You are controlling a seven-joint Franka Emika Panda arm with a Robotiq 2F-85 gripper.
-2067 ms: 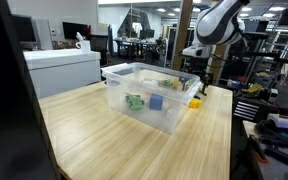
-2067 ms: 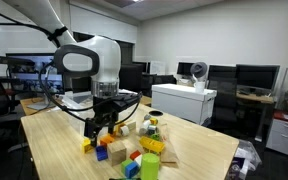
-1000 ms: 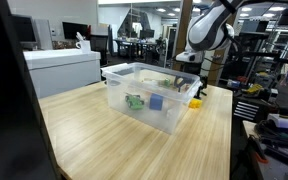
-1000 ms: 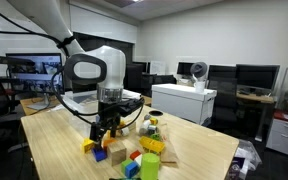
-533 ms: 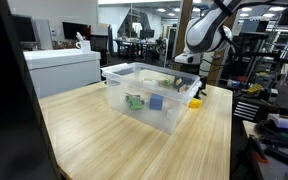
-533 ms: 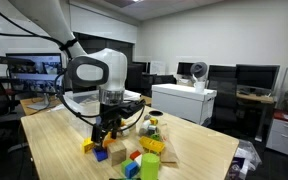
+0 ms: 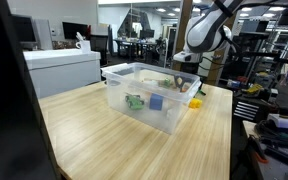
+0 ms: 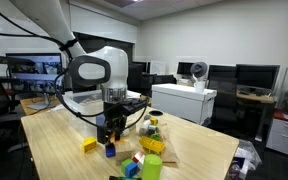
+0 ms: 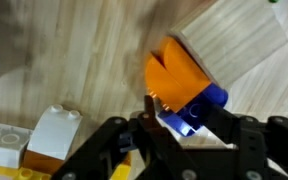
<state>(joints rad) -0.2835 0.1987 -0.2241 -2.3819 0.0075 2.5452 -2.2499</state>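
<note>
In the wrist view my gripper (image 9: pixel 182 118) points down at the wooden table, its two black fingers closing on a small blue block (image 9: pixel 192 110). An orange block (image 9: pixel 174 70) sits against the blue one and touches the left finger. A plain wooden block (image 9: pixel 234 40) lies just beyond them. In an exterior view the gripper (image 8: pixel 109 140) hangs low over the table with the blue block (image 8: pixel 110 151) at its tips and a yellow block (image 8: pixel 89 145) close beside it. In an exterior view the gripper (image 7: pixel 189 84) is partly hidden behind the clear bin (image 7: pixel 124 88).
Loose blocks lie close by, among them a green one (image 8: pixel 152 145) and a white one (image 9: pixel 56 135). The bin holds a green piece (image 7: pixel 134 101) and a blue piece (image 7: pixel 156 102). A white storage box (image 7: pixel 64 68) stands at the table's far end. Desks and monitors surround the table.
The arm came down and shifted slightly towards the block pile. The jaws, wide apart a moment ago, are drawing in on the blue block.
</note>
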